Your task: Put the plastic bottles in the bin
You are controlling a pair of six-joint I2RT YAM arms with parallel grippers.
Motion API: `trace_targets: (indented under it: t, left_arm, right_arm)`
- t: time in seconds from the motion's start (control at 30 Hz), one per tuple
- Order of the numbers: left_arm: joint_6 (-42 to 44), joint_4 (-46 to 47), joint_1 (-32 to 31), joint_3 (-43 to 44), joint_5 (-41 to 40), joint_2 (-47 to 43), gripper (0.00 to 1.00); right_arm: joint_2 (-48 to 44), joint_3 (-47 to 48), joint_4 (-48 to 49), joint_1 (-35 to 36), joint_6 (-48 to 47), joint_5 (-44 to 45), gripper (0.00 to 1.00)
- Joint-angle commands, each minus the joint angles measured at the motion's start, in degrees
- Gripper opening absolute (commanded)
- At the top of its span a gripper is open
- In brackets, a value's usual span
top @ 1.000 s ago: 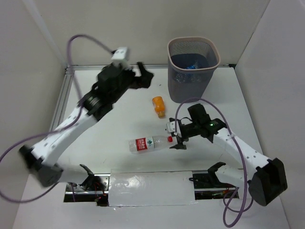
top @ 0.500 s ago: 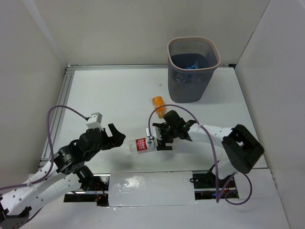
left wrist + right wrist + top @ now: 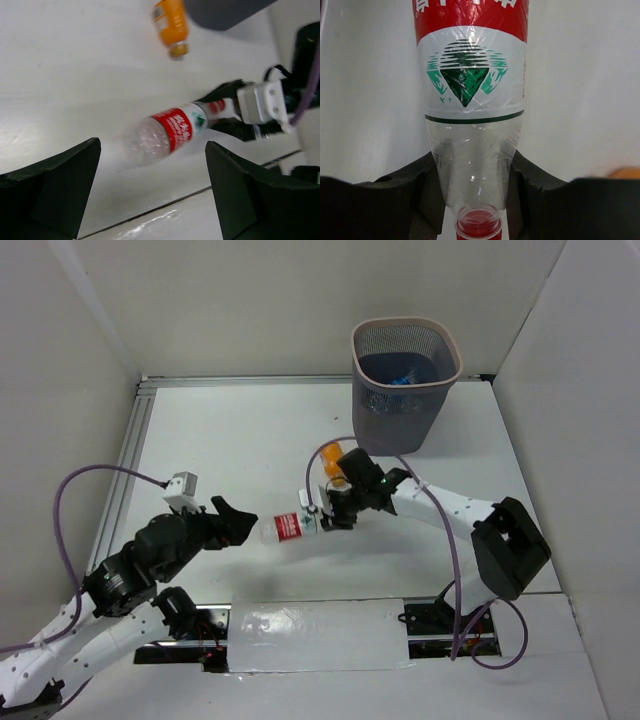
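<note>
"Clear plastic with a red label: where does that bottle [image 3: 285,528] lie?"

"Near the front middle of the table [image 3: 220,440], its long axis running left to right. Its base points at the left gripper [image 3: 238,523] just beside it, whose jaws are spread wide and hold nothing. The cap [image 3: 477,227] end points right."

"And the right gripper [image 3: 322,519]?"

"Clamped on the neck. Its wrist view shows both fingers [image 3: 405,195] pressed to the bottle's shoulder. I cannot tell whether the bottle is off the table."

"Which way must it go?"

"Back and to the right. The orange bottle [image 3: 333,462] lies just behind the right wrist. The bin [image 3: 457,358] stands beyond that at the far edge, close to that bottle. The right arm is nearer to it, so I judge the carry falls to that arm."

"What differs from a second ago?"

"Then the left arm reached toward the far back and the right gripper sat at the cap. Now the left has come to the near side, and the bottle has shifted a little left and away."
</note>
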Motion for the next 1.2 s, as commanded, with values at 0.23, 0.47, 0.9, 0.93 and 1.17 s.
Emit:
trace_targets:
  t: [0.23, 0.47, 0.9, 0.93, 1.17]
  left_arm:
    - [15.54, 21.07, -0.32, 11.98, 23.47, -0.51, 0.95]
    - [16.95, 21.95, -0.32, 12.36, 21.48, 9.15, 0.94]
    - [10.81, 30.31, -0.85, 21.03, 10.84, 49.5, 0.99]
    - [10.19, 30.31, -0.85, 22.96, 9.01, 51.52, 0.99]
    - [7.73, 33.47, -0.85, 28.15, 3.11, 65.15, 0.99]
  right_arm:
    - [1.75, 42.6, -5.67, -9.98, 22.16, -6.78, 0.23]
    - [8.61, 59.86, 2.25, -22.1, 38.62, 2.63, 0.25]
    - [16.27, 65.42, -5.74, -35.91, 33.44, 3.71, 1.0]
    - [16.79, 66.38, -5.75, -36.52, 33.96, 3.18, 1.0]
    - [8.9, 61.84, -2.68, -44.59, 40.63, -10.16, 1.0]
